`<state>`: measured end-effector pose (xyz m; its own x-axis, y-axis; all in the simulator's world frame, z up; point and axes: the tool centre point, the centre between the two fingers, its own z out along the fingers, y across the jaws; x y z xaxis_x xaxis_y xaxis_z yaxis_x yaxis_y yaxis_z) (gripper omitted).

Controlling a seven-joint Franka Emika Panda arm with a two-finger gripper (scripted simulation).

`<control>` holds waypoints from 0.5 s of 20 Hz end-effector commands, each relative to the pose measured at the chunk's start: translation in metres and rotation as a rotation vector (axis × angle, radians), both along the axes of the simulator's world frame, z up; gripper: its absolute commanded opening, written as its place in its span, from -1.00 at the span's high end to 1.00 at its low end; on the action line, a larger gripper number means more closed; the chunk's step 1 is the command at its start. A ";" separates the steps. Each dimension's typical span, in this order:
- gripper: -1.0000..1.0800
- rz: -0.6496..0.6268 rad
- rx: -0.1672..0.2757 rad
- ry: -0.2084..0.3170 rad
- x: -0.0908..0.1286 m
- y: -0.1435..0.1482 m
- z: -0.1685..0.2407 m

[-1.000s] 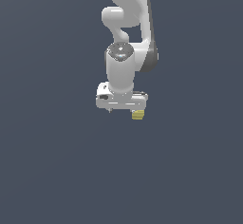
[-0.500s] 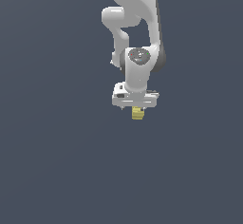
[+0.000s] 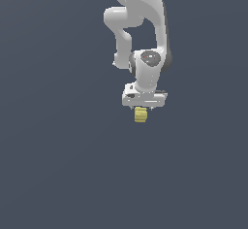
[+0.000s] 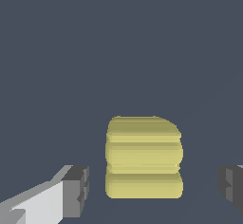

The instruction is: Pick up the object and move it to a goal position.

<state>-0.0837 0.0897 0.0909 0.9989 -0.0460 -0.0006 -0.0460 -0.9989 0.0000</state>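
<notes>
gripper [image 3: 142, 108]: white body pointing straight down from the arm [image 3: 145, 24], jaws spread wide; in the wrist view both dark fingertips [image 4: 77, 190] stand clear of the block with bare gaps on either side, so nothing is clamped.
object [image 3: 140, 115]: small pale-yellow ridged block, directly under the gripper and between the two fingers (three stacked bulges show in the wrist view [image 4: 144, 157]).
contact: none visible; the pads flank the block without touching it.
surface: plain dark grey ground [image 3: 58, 165] with no edge or corner in either view, so the block's place can only be given as beneath the hand.
why held so: the hand seems centred over the block with the fingers straddling it, a pose that suits closing on its flat sides.
step, as i judge it: lined up for the grasp, lift not yet done.
goal: no marker visible in either view.
risk: the ridged sides may let a pad seat unevenly.
</notes>
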 end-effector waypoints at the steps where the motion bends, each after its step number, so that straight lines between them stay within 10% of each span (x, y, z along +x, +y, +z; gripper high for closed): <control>1: -0.92 -0.001 0.000 -0.001 -0.002 0.002 -0.001; 10: -0.92 0.000 0.000 0.000 -0.002 0.001 -0.022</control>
<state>-0.0852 0.0909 0.0756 0.9990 -0.0457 0.0004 -0.0457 -0.9990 -0.0002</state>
